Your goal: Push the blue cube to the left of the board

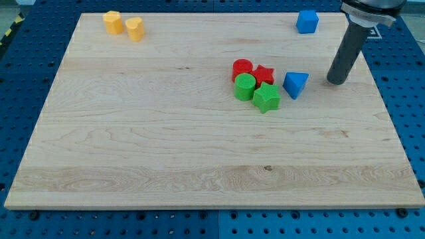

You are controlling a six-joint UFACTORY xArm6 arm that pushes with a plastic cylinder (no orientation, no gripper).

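Note:
The blue cube (pixel 307 21) sits near the top edge of the wooden board (pixel 133 133), towards the view's right. My tip (pixel 336 81) rests on the board below and to the right of the cube, well apart from it. The rod rises from the tip to the view's top right. A blue triangular block (pixel 295 84) lies just left of my tip, with a small gap between them.
A red cylinder (pixel 242 68), a red star (pixel 264 74), a green cylinder (pixel 245 86) and a green star (pixel 266 97) cluster left of the blue triangular block. Two yellow blocks (pixel 113 22) (pixel 135 29) sit at the board's top left.

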